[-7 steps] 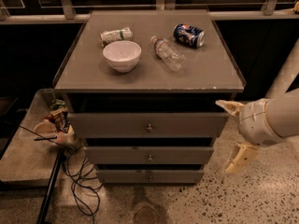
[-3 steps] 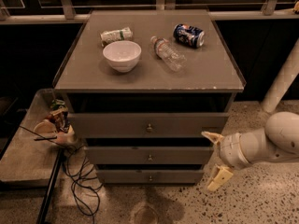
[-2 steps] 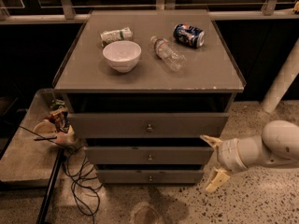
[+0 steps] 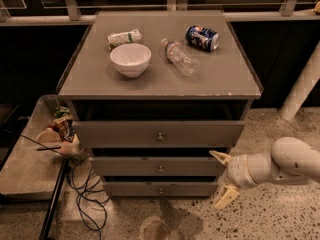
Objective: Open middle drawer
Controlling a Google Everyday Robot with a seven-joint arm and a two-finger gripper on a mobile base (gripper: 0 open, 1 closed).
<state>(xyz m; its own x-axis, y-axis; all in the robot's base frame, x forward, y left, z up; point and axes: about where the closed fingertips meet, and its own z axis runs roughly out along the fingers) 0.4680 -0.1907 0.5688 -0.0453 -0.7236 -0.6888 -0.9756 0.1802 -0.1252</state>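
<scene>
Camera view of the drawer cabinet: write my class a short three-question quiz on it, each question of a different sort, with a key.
1. True or false: the gripper is shut on the middle drawer's knob.
2. What lies between the bowl and the can? A) a bottle B) a spoon C) a cup
3. How many drawer fronts show a knob?

Key
1. False: the gripper is open, low beside the middle drawer's right end as seen here, clear of the knob.
2. A: the bottle lies on its side there.
3. Three.
</scene>
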